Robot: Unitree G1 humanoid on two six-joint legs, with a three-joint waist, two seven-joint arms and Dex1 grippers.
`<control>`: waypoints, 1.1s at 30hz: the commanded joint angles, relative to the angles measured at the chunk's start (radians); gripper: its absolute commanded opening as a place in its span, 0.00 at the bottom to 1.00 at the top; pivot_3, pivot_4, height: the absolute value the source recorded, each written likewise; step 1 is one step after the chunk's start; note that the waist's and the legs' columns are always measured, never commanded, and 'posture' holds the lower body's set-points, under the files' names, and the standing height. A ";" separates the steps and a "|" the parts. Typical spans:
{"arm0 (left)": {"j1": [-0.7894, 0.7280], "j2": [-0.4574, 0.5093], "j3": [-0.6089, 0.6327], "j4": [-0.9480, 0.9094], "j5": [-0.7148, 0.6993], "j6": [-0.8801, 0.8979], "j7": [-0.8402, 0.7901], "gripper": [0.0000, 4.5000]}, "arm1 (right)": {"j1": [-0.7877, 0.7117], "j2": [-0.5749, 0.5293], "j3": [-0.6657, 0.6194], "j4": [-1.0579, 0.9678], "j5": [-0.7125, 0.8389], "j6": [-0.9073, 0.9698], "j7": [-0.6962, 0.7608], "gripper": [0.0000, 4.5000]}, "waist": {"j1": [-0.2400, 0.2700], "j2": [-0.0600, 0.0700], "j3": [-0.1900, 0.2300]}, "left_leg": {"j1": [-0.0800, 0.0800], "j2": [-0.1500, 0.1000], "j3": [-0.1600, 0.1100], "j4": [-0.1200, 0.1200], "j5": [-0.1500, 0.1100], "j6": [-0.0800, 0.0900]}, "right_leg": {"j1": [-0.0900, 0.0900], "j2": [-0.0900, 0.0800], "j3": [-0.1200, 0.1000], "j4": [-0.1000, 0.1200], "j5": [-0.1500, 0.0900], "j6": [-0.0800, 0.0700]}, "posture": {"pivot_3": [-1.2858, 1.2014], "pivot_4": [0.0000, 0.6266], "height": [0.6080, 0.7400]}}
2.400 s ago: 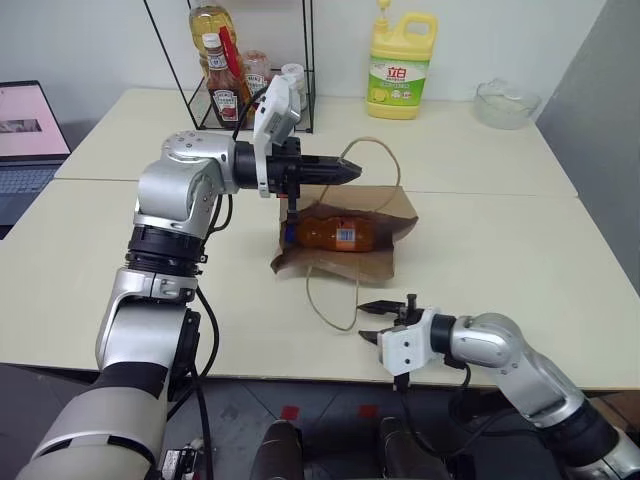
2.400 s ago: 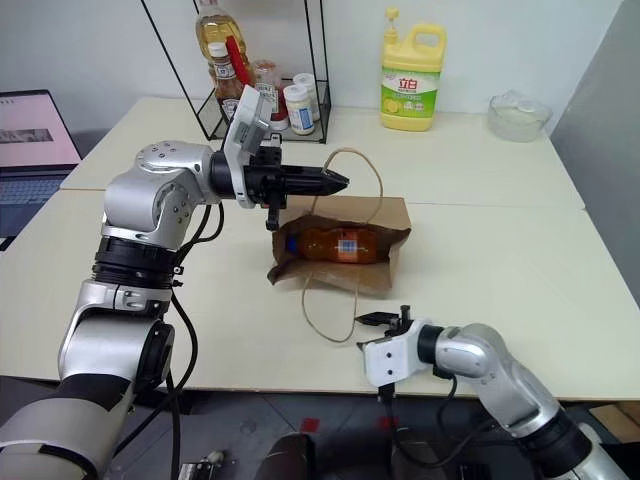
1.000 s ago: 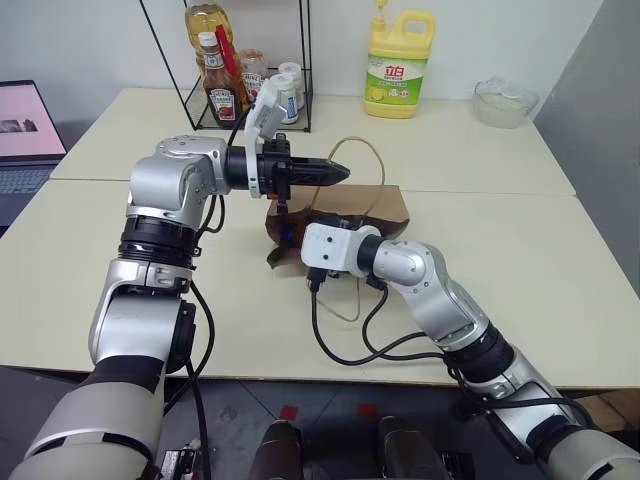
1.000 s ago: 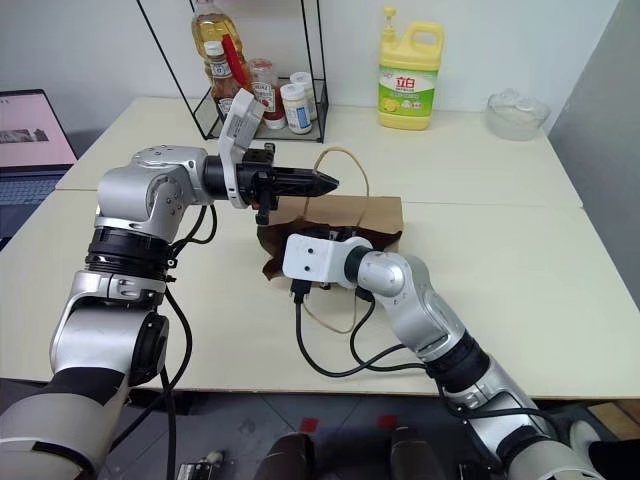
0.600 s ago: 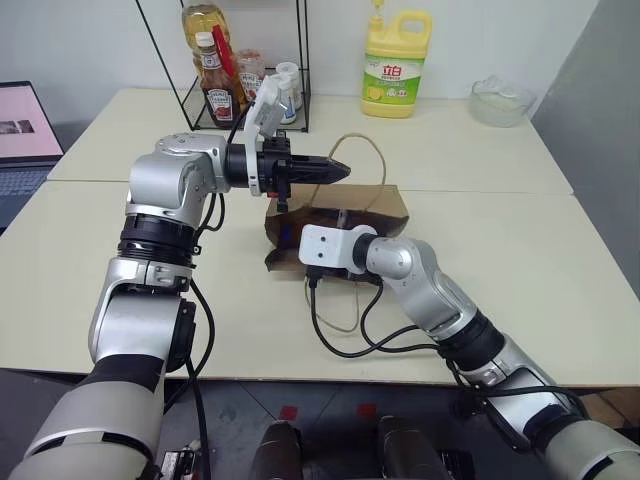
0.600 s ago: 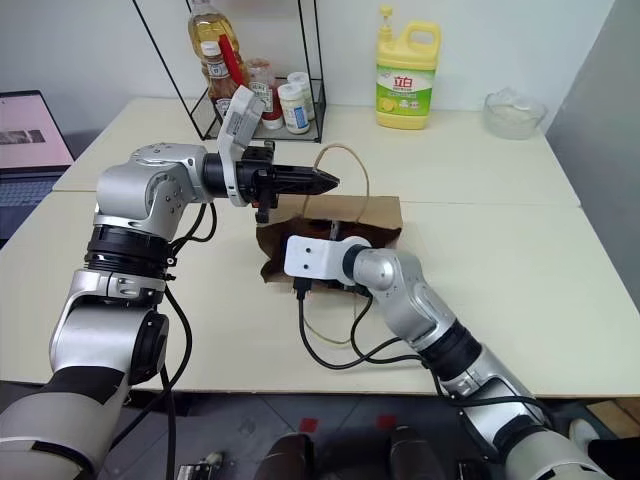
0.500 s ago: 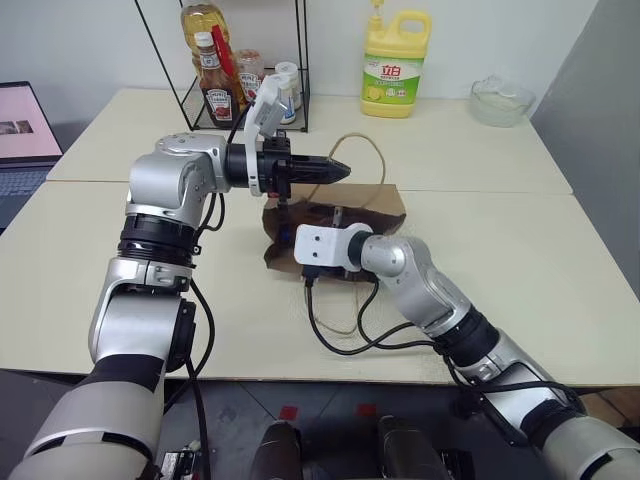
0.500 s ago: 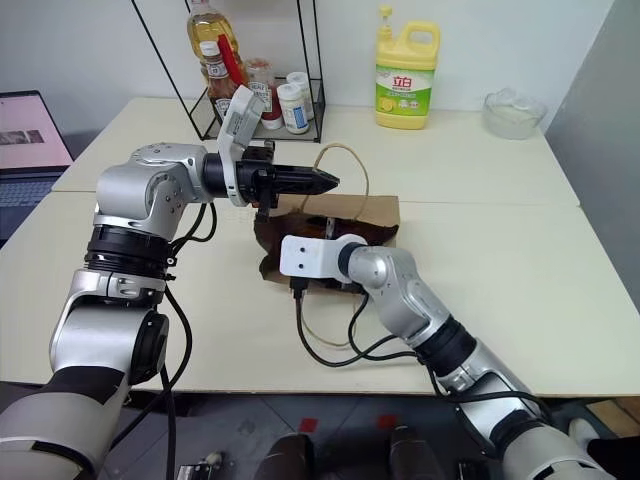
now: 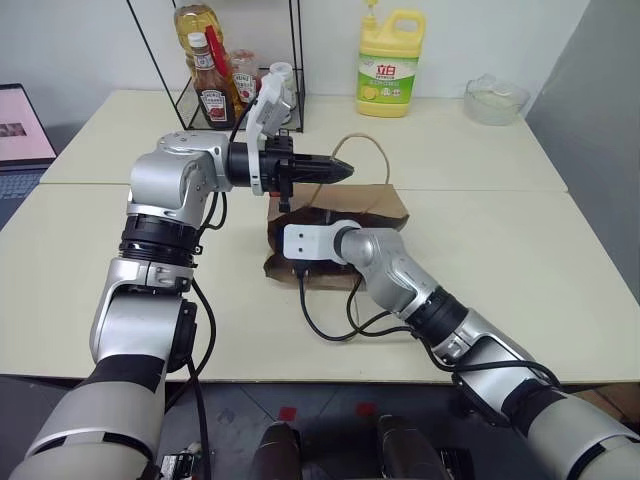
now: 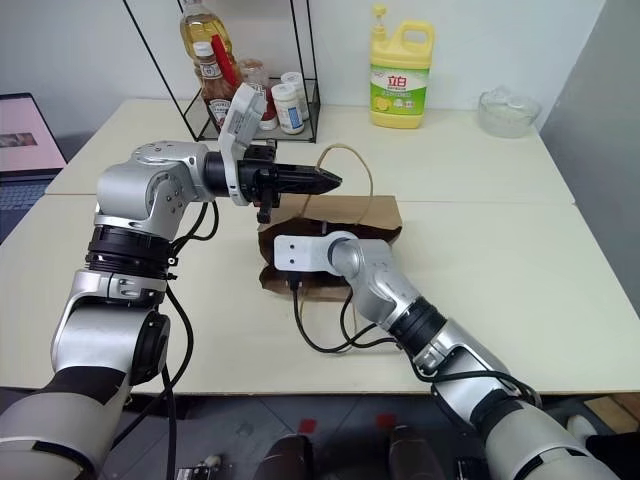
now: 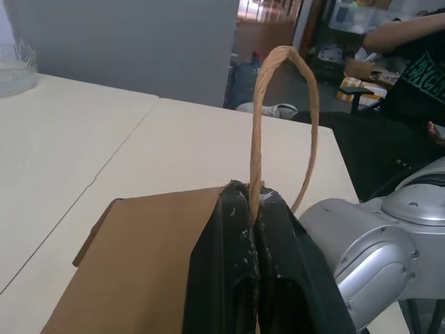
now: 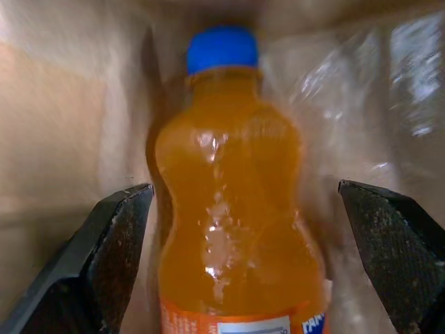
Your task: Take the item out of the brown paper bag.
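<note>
Inside the bag: the orange bottle (image 12: pixel 233 209) lies between the right gripper's (image 12: pixel 250 264) spread fingers, untouched, its long axis running away from them, blue cap (image 12: pixel 221 49) at the far end.
Bag: the brown paper bag (image 9: pixel 370 200) stands on the counter (image 9: pixel 520 250), its mouth facing up.
Left gripper (image 11: pixel 254 229): fingers pinched shut on one loop handle (image 11: pixel 281 104), lifting the mouth open.
Nearer arm: the right, already reaching into the mouth.
Obstacles: paper walls close on both sides.
Far off: yellow jug (image 9: pixel 387 50), wire rack (image 9: pixel 235 60).
</note>
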 commanded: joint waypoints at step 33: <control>-0.062 -0.010 0.013 0.116 0.034 -0.128 -0.008 0.00 | 0.115 -0.110 -0.079 -0.485 0.071 0.109 0.211 0.55 | -0.002 0.000 0.000 | -0.001 0.000 -0.001 0.000 0.000 0.000 | 0.000 0.000 -0.001 0.000 0.000 0.000 | 0.52 0.24 1.00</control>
